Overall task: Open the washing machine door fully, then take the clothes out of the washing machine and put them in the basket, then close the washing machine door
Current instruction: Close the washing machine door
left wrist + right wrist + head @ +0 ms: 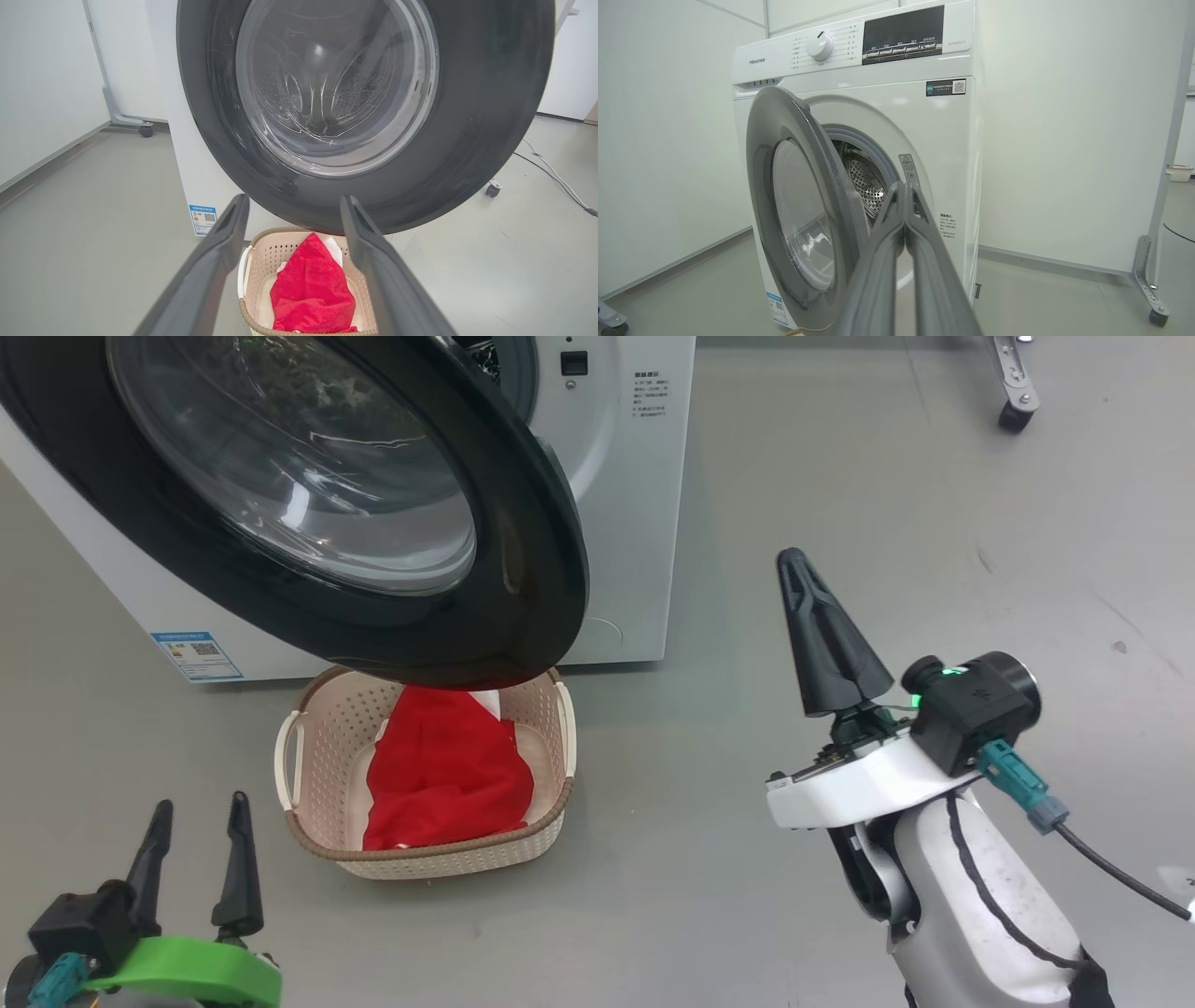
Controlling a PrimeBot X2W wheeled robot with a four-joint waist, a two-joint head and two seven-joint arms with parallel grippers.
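Note:
The white washing machine (616,504) (957,154) has its black-rimmed door (523,579) (486,112) (817,177) partly swung out, the steel drum (864,179) showing behind it. Red clothes (448,770) (310,291) lie in the cream basket (322,728) (254,273) on the floor under the door's lower edge. My right gripper (794,562) (906,186) is shut on nothing, raised to the right of the door's free edge and apart from it. My left gripper (201,807) (292,205) is open and empty, low on the left, short of the basket.
Grey floor spreads to the right of the machine. A wheeled stand foot (1016,401) (1150,289) sits far right. Another caster (145,130) stands by the wall on the left, and a cable (556,175) runs over the floor on the right.

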